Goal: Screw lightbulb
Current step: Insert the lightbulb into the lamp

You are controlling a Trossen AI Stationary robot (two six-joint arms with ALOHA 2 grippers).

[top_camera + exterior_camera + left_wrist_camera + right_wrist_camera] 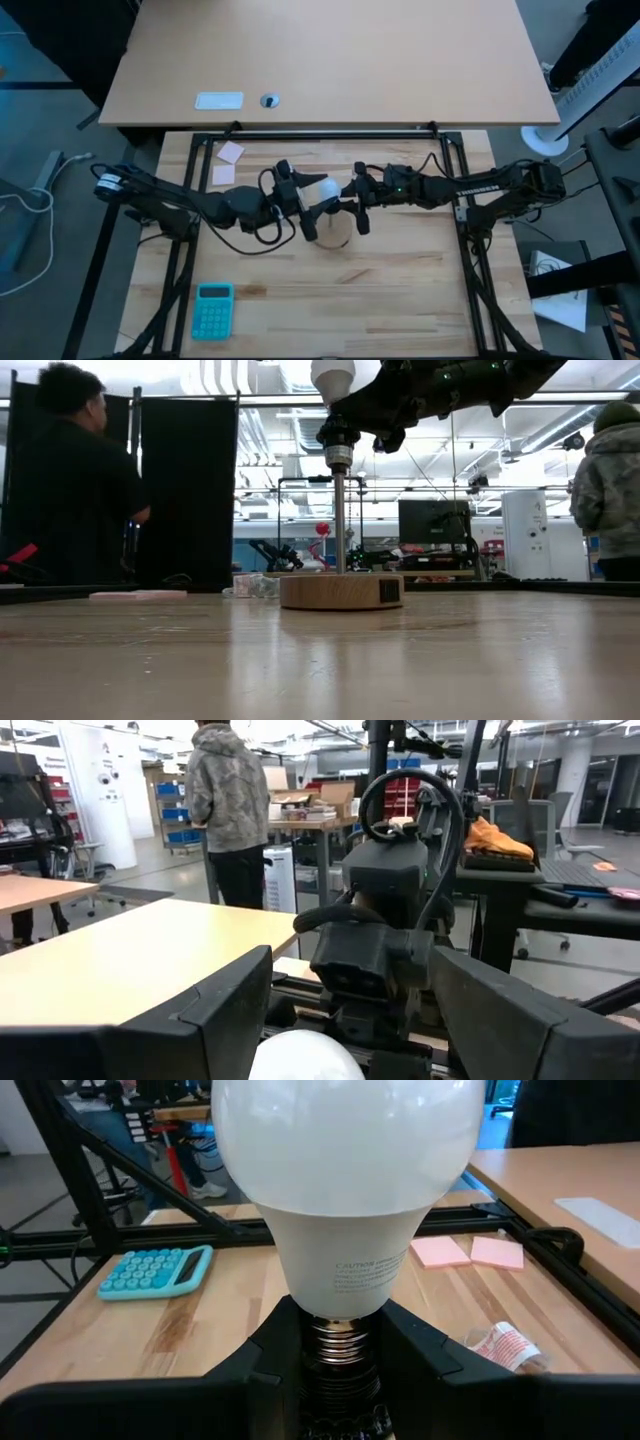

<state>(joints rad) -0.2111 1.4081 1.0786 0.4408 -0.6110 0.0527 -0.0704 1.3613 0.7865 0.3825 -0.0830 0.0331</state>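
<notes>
**Lightbulb seated on socket stem: handling notes and blind spots**

Lightbulb, pale white frosted, rounded dome over a tapering neck (345,1190), stands upright at the top of a thin metal stem that rises from a round wooden disc base (340,591).

Right gripper (340,1355) is clenched on the socket collar, just below the bulb's metal thread. Left gripper (345,1010) flanks the dome, fingers spread; no contact visible there.

Handling judgement: light, rigid, smooth shell, probably brittle and prone to slip. Best hold is around the widest part of the dome, gentle pressure, turning about the stem axis while the collar is kept steady.

Hard to make out: thread engagement is masked by the right fingers; dome top is cropped in the low view.
</notes>
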